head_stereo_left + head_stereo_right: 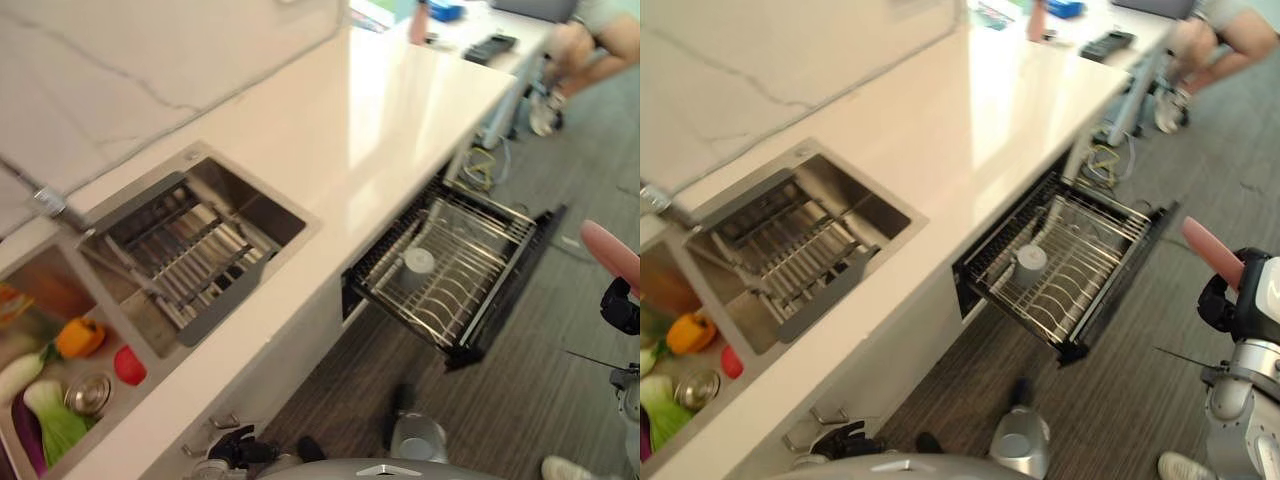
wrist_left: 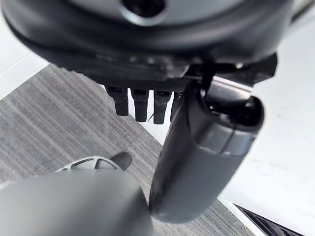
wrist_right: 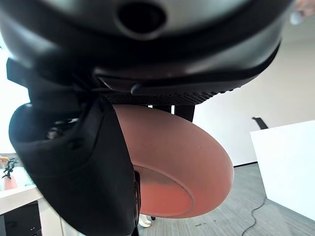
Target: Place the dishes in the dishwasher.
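Observation:
A pink plate stands on edge in my right hand, whose thumb and fingers pinch its rim. Plate and hand are at the far right, out over the floor, right of the open dishwasher. The dishwasher's wire rack is pulled out from under the counter, and a white cup stands in it upside down. My left hand hangs low by the cabinet front at the bottom of the view. Its fingers are straight and its thumb is relaxed, with nothing held.
The white counter runs along the left, with a steel sink holding a drain rack. A second basin holds vegetables and a small metal bowl. A person sits at a desk at the far right. Grey wood-look flooring lies before the dishwasher.

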Controlling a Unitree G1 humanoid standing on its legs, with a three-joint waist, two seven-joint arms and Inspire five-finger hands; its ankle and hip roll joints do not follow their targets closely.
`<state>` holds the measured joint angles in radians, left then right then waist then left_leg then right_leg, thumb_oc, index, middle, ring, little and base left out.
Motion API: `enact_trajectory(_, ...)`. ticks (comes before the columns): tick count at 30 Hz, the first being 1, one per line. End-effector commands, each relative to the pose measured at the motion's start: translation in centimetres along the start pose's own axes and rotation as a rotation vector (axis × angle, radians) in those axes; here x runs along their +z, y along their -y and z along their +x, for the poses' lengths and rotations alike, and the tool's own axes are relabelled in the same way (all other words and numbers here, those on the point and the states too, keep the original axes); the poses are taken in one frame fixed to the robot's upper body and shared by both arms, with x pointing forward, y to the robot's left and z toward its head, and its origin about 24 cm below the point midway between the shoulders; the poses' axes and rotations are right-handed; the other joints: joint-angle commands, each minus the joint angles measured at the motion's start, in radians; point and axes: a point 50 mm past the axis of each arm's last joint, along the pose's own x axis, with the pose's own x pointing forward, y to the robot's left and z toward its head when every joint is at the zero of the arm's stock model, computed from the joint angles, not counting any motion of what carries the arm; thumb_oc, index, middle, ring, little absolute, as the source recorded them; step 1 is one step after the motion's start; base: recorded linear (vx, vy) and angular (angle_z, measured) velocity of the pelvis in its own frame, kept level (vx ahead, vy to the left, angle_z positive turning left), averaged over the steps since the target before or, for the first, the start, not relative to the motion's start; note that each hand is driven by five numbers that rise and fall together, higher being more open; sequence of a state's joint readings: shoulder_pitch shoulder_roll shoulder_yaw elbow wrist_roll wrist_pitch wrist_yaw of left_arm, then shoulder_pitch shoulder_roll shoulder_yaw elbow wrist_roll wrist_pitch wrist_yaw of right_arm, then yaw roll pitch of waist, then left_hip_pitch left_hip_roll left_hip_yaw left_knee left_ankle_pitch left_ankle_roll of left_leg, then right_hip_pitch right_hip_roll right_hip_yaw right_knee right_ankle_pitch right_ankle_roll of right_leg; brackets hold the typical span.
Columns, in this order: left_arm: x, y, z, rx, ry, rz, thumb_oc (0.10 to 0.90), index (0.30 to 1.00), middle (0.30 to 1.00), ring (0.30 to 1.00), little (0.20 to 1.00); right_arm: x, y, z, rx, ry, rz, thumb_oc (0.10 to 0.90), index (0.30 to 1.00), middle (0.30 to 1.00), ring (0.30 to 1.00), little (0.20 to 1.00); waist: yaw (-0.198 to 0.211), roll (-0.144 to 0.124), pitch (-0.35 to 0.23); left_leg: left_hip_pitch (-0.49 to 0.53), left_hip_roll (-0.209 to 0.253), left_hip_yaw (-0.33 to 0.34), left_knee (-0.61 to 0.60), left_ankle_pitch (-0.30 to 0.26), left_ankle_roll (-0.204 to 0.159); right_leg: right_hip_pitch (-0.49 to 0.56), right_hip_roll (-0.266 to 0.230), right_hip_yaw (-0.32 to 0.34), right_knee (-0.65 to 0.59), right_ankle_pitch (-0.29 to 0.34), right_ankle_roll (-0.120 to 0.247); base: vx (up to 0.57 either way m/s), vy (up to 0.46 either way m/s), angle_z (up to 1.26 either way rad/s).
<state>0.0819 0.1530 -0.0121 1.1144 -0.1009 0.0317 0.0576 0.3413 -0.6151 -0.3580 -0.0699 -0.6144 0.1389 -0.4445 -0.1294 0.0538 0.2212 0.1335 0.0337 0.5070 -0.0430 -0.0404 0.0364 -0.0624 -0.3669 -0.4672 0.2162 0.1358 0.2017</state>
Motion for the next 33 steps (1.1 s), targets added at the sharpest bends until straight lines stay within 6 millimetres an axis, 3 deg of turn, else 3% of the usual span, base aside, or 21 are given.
enact_trajectory(1,-1.4,-1.3,-0.3,0.044,-0.025,0.095,0.800,0.900,0.900,0.900,0.900,8.9,4.7,2.8,-0.237,0.458,0.090,0.400,0.300,0.300,0.300,0.300,0.094,-0.051,-0.059,-0.020,0.040,-0.039,-0.036,-0.030,-0.022,0.039,-0.013,0.192,0.097,-0.145,0.034,-0.12,-0.152,-0.24)
enact_trajectory(3,-1.4,-1.3,-0.4,0.046,-0.027,0.095,0.800,0.900,0.900,0.900,0.900,8.9,4.7,2.8,-0.234,0.458,0.091,0.400,0.300,0.300,0.300,0.300,0.095,-0.053,-0.059,-0.017,0.041,-0.038,-0.036,-0.029,-0.024,0.045,-0.011,0.191,0.090,-0.145,0.033,-0.07,-0.249,-0.21)
enact_trajectory(4,-0.9,-1.3,-0.3,0.051,-0.009,0.063,0.800,0.900,0.900,0.900,0.900,9.3,1.8,1.7,-0.056,0.496,0.083,0.400,0.300,0.300,0.300,0.300,0.143,-0.075,-0.087,-0.043,0.061,-0.031,-0.025,0.010,-0.060,0.147,0.032,0.154,-0.088,-0.184,0.037,-0.05,-0.467,-0.20)
enact_trajectory(5,-0.6,-1.4,-0.2,0.059,-0.007,0.046,0.800,0.900,0.900,0.900,0.900,9.8,1.3,1.5,-0.015,0.537,0.069,0.400,0.300,0.300,0.300,0.300,0.149,-0.078,-0.092,-0.058,0.080,-0.036,-0.013,0.027,-0.077,0.165,0.063,0.155,-0.130,-0.186,0.031,-0.06,-0.476,-0.14)
enact_trajectory(11,-1.2,-0.7,-0.1,0.043,-0.038,0.071,0.800,0.900,0.900,0.900,0.900,10.7,-1.9,1.2,0.180,0.620,0.039,0.400,0.300,0.300,0.300,0.300,0.188,-0.064,-0.107,-0.102,0.146,-0.091,-0.011,0.104,-0.134,0.248,0.156,0.080,-0.228,-0.223,-0.019,-0.02,-0.248,0.26)
enact_trajectory(17,-2.3,-0.6,-0.2,0.030,-0.079,0.104,0.800,0.900,0.900,0.900,0.900,10.8,-3.7,1.8,0.268,0.640,0.001,0.400,0.300,0.300,0.300,0.300,0.212,-0.053,-0.113,-0.124,0.168,-0.145,-0.012,0.136,-0.156,0.292,0.206,0.021,-0.272,-0.237,-0.050,0.02,-0.128,0.35)
enact_trajectory(24,-4.0,-0.6,-0.6,-0.003,-0.129,0.137,0.800,0.900,0.900,0.900,0.900,10.3,-5.6,2.8,0.368,0.625,-0.056,0.400,0.300,0.300,0.300,0.300,0.257,-0.044,-0.130,-0.130,0.164,-0.187,-0.024,0.150,-0.162,0.329,0.228,-0.032,-0.297,-0.238,-0.065,0.06,-0.034,0.34)
enact_trajectory(28,-4.2,-0.8,-0.7,-0.015,-0.129,0.144,0.800,0.900,0.900,0.900,0.900,8.4,-8.2,2.8,0.473,0.525,-0.106,0.400,0.300,0.300,0.300,0.300,0.286,-0.042,-0.137,-0.139,0.149,-0.209,-0.030,0.145,-0.158,0.328,0.224,-0.052,-0.300,-0.235,-0.063,0.04,0.004,0.30)
enact_trajectory(30,-4.2,-0.8,-0.7,-0.014,-0.129,0.143,0.800,0.900,0.900,0.900,0.900,8.5,-8.2,2.8,0.473,0.526,-0.105,0.400,0.300,0.300,0.300,0.300,0.284,-0.043,-0.138,-0.140,0.148,-0.209,-0.030,0.145,-0.158,0.327,0.223,-0.053,-0.300,-0.235,-0.062,0.03,0.011,0.26)
enact_trajectory(33,-4.4,-1.2,-0.8,-0.014,-0.128,0.157,0.800,0.900,0.900,0.900,0.900,6.6,-9.7,3.0,0.524,0.412,-0.141,0.400,0.300,0.300,0.300,0.300,0.309,-0.033,-0.137,-0.157,0.127,-0.226,-0.035,0.140,-0.152,0.315,0.211,-0.070,-0.300,-0.223,-0.053,0.05,0.029,0.22)
